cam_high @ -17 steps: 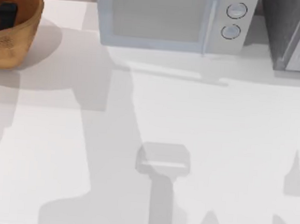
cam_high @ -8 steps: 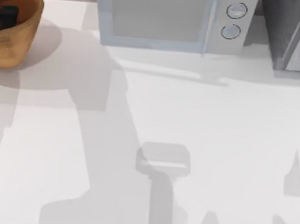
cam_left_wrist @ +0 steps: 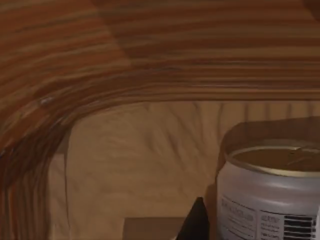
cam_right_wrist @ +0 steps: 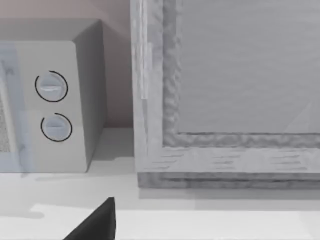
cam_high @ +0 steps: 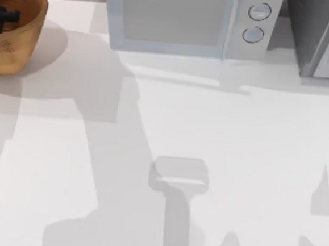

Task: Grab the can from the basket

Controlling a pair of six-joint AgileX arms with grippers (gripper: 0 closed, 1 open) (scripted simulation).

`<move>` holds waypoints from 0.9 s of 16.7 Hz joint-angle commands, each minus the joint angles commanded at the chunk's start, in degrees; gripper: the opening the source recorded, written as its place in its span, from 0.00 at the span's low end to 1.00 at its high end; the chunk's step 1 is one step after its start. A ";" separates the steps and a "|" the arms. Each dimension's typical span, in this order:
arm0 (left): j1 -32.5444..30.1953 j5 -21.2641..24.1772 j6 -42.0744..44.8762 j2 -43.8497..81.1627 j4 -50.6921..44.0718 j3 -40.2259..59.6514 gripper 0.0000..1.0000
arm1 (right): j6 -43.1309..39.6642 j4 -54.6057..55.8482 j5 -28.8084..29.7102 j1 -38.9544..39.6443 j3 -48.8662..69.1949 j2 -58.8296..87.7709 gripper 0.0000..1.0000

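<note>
1. Comparing the top view with a second before, the left hand [cam_high: 0, 16] had shifted slightly toward the left edge inside the large round brown-orange wooden basket [cam_high: 24, 38] at the bench's [cam_high: 218, 161] far left corner; the white-and-red scrap showing beside it earlier was now covered.
2. That suggested the hand had settled over the small white-sided, gold-topped can [cam_left_wrist: 270, 200]; the lift looked not yet begun.
3. The left wrist view supplied what the top view lacked: the can stood upright on the basket floor, near the ribbed inner wall; whether the hand was released or clenched, I could not tell.
4. The right hand [cam_right_wrist: 97, 222] sat idle, its state likewise untellable, facing the pale boxy microwave [cam_high: 178, 21] and the grey cabinet [cam_high: 325, 39].
</note>
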 joint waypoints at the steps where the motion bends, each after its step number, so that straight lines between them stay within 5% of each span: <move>1: 0.00 0.00 0.00 0.00 0.00 0.00 0.17 | 0.00 0.00 0.00 0.00 0.00 0.00 1.00; 4: 0.00 0.00 0.00 0.00 0.00 0.00 0.00 | 0.00 0.00 0.00 0.00 0.00 0.00 1.00; 15: -0.01 -1.06 -0.17 -3.63 0.73 -1.52 0.00 | 0.00 0.00 0.00 0.00 0.00 0.00 1.00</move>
